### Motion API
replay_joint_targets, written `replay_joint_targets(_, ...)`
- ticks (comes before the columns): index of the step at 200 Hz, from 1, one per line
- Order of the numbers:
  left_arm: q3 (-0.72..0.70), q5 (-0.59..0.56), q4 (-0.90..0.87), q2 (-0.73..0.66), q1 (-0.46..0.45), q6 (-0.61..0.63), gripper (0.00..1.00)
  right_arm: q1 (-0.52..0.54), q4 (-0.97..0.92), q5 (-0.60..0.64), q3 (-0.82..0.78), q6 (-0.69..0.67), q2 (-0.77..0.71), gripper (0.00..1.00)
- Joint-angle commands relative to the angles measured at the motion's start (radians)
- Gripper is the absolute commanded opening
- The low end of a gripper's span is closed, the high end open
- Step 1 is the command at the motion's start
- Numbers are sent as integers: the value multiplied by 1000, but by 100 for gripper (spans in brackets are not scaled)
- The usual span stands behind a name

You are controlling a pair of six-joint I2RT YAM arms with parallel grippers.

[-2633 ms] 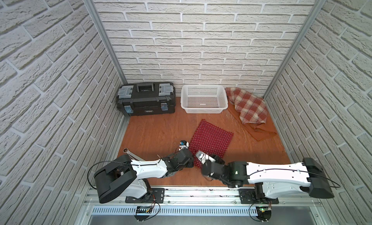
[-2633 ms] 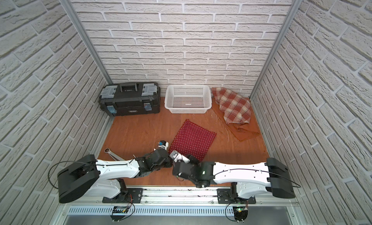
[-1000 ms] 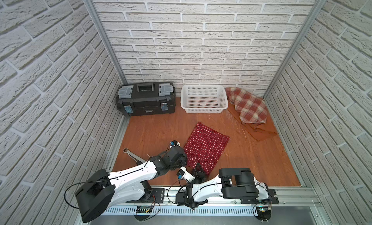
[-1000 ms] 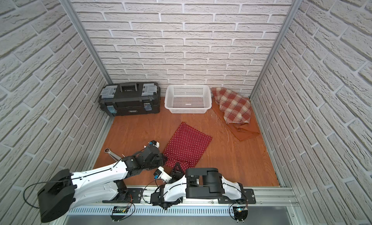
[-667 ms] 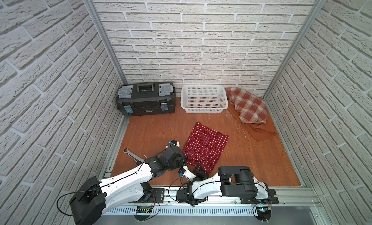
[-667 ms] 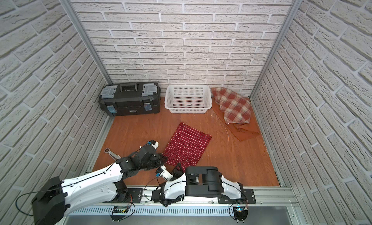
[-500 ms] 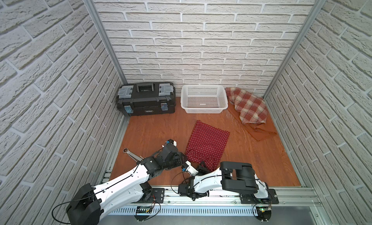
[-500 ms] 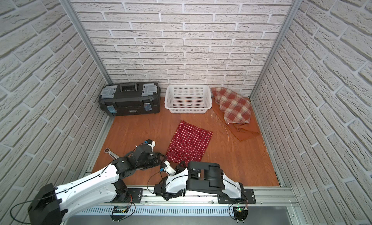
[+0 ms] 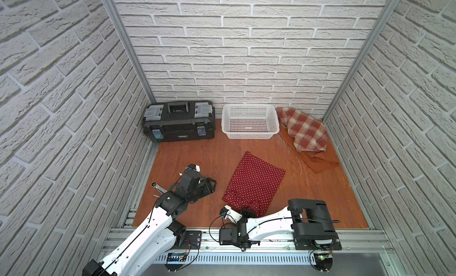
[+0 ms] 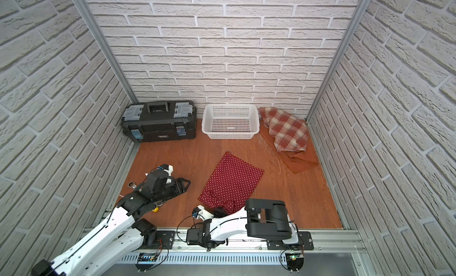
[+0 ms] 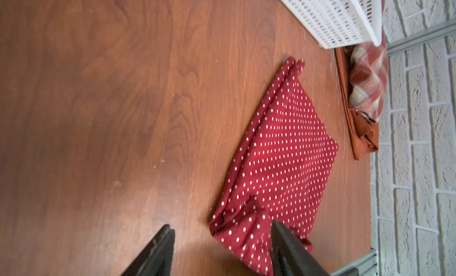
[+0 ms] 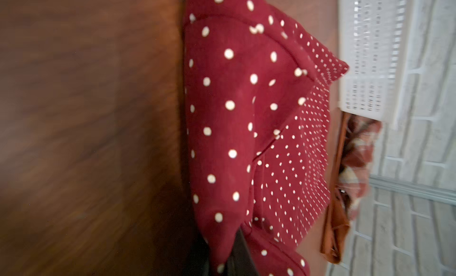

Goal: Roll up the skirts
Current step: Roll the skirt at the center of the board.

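Dark red polka-dot skirt (image 9: 254, 183) lay mostly flat at the centre of the table (image 9: 192, 158), its near corner pinched in the closed right gripper (image 9: 247, 212). Left gripper (image 9: 211, 186) stood at its 9 o'clock, jaws apart, empty. Plaid skirt (image 9: 304, 130) lay atop rust-orange skirt (image 9: 320, 162) at 1 o'clock.

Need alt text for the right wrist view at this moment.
The right hand pinches an edge of the dark red polka-dot skirt, bunched into a raised fold over the wooden table. Beyond, blurred, are the white basket and the plaid skirt lying on the orange skirt.
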Motion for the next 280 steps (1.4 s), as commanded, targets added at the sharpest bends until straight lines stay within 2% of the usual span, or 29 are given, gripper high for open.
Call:
replay_joint_targets(1, 0, 39, 10, 1, 15, 39, 65, 1, 71, -219, -12, -45, -95, 2)
replay_joint_targets(22, -33, 72, 71, 25, 15, 16, 63, -37, 112, -345, -37, -44, -168, 2)
replay_joint_targets(55, -60, 88, 116, 55, -4, 3, 61, -172, 195, -620, -123, -3, -250, 2)
replay_joint_targets(95, -79, 87, 140, 53, -27, -9, 60, -328, 310, -881, -221, 54, -292, 2)
replay_joint_targets(128, -90, 80, 158, 59, -46, -20, 59, -396, 355, -971, -250, 57, -383, 2)
replay_joint_targets(147, -94, 75, 166, 67, -53, -22, 58, -433, 391, -1062, -261, 67, -429, 2)
replay_joint_targets(180, -102, 75, 196, 83, -71, -29, 57, -550, 506, -1281, -323, 128, -422, 2)
replay_joint_targets(197, -108, 75, 219, 98, -84, -35, 57, -630, 641, -1411, -388, 204, -382, 2)
replay_joint_targets(212, -111, 72, 236, 116, -95, -39, 57, -672, 675, -1439, -419, 230, -356, 2)
replay_joint_targets(250, -118, 63, 273, 139, -126, -57, 57, -757, 628, -1366, -469, 194, -390, 4)
replay_joint_targets(280, -131, 33, 295, 149, -182, -84, 60, -759, 587, -1294, -452, 150, -374, 16)
